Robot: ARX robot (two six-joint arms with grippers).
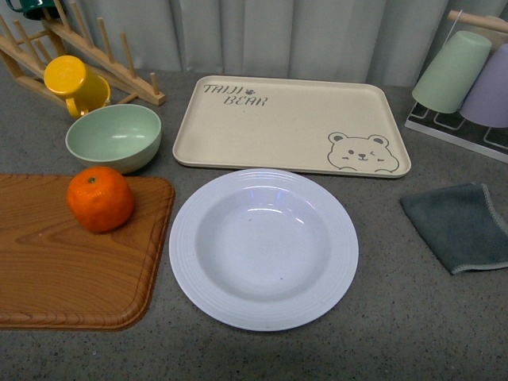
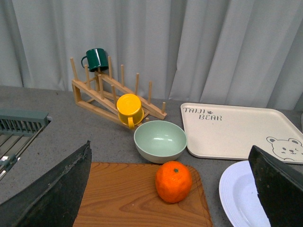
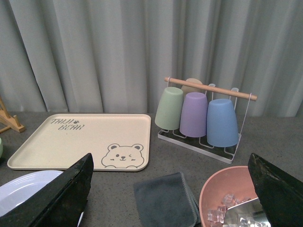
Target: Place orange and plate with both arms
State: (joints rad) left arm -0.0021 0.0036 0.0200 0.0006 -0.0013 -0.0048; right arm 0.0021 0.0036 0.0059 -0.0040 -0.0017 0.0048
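Note:
The orange [image 1: 100, 198] rests on the far right part of a wooden cutting board [image 1: 55, 262], also seen as the orange [image 2: 173, 181] in the left wrist view. To its right the white plate [image 1: 263, 246] lies empty on the grey counter; its rim shows as the plate [image 2: 236, 194] and the plate [image 3: 23, 187] in the wrist views. My left gripper [image 2: 173, 189] is open, raised and back from the orange, which lies between its dark fingers [image 2: 52, 194]. My right gripper [image 3: 170, 194] is open, raised and back from a grey cloth. Neither arm appears in the front view.
A beige bear-print tray [image 1: 290, 123] lies behind the plate. A pale green bowl [image 1: 113, 136], yellow mug [image 1: 75, 83] and wooden rack [image 1: 87, 48] stand at back left. A grey cloth [image 1: 464, 226] and cup stand [image 1: 468, 79] are on the right; a pink bowl of ice [image 3: 232, 203] is nearer.

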